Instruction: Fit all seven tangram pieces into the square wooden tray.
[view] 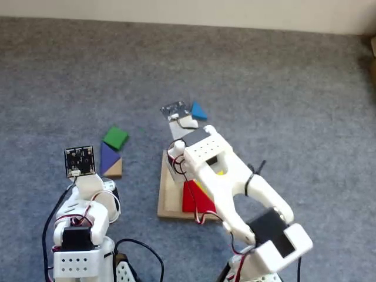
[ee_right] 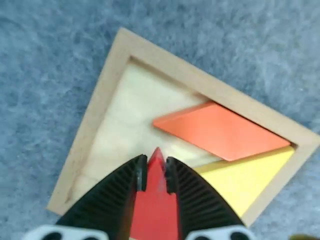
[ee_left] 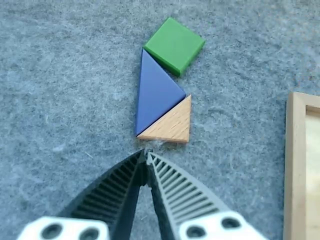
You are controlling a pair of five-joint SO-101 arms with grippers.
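Tray (ee_right: 95, 107) lies on the carpet (view: 282, 88) under the right arm. Right gripper (ee_right: 156, 172) is clamped on the red triangle (ee_right: 156, 210), whose apex pokes out past the fingertips over the tray floor. In the tray, the yellow triangle (ee_right: 240, 182) touches the orange parallelogram (ee_right: 222, 131), whose long axis runs parallel to the nearby rim.

Off the tray, the dark blue triangle (ee_left: 155, 95), green square (ee_left: 174, 45) and wooden triangle (ee_left: 172, 126) lie touching in a row. Left gripper (ee_left: 146, 155) has its fingers together, tips just short of the wooden triangle. Light blue triangle (view: 198, 111) lies beyond the tray.
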